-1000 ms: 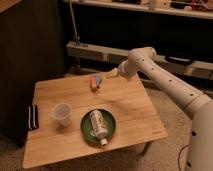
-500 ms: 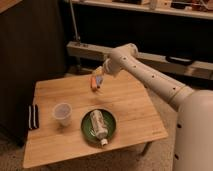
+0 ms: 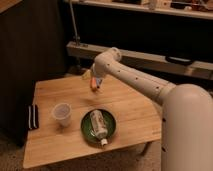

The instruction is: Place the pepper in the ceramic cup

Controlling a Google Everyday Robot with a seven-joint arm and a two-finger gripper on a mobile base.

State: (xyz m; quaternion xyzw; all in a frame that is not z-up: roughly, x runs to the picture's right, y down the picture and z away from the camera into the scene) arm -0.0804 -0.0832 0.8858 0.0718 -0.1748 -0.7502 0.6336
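My claw [image 3: 96,80] is still well above the far side of the worktop [image 3: 135,112], right over the pepper [image 3: 93,85], with its 2 fingers apart. The pepper shows as an orange sliver at the claw's tip. It does not yet lie between the fingers, nor do they touch it.

The grasp is the first risk. The pepper is slim and tapered, so a close that lands off-centre could pinch the thin end and squirt it sideways, or roll it toward the far edge, which is near. A small pale-blue thing [image 3: 99,82] seems to sit just beside it, and a sloppy close could catch that instead, or both at once.

The second risk is the carry. The ceramic cup [image 3: 61,113] stands well apart, near the left front, beside the green plate [image 3: 85,131] with the white bottle [image 3: 98,125] lying on it. The cup looks light and narrow-based, so a low approach could knock it over. A release off-centre would bounce the pepper off the rim.
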